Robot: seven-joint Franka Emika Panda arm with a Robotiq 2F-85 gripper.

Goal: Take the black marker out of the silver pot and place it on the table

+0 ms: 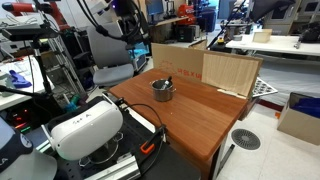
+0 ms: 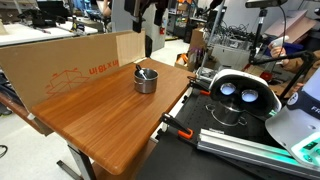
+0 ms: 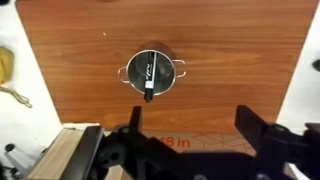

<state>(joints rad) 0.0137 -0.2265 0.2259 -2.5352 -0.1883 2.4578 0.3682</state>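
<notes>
The silver pot (image 3: 151,72) stands upright on the reddish-brown table (image 3: 235,55), seen from straight above in the wrist view. The black marker (image 3: 149,78) lies across the inside of the pot, its black end poking over the near rim. Pot and marker also show in both exterior views: the pot (image 1: 163,91) (image 2: 146,81), the marker (image 1: 166,83) (image 2: 143,72). My gripper (image 3: 190,115) is open and empty, high above the table (image 1: 195,120) (image 2: 105,120) and apart from the pot. It hangs near the back edge in an exterior view (image 2: 146,18).
A cardboard box (image 2: 70,62) and a pale plywood board (image 1: 231,72) stand along the table's back edge. A white headset (image 1: 85,126) (image 2: 236,95) and cables lie beside the table. A yellow object (image 3: 6,66) lies off the table's side.
</notes>
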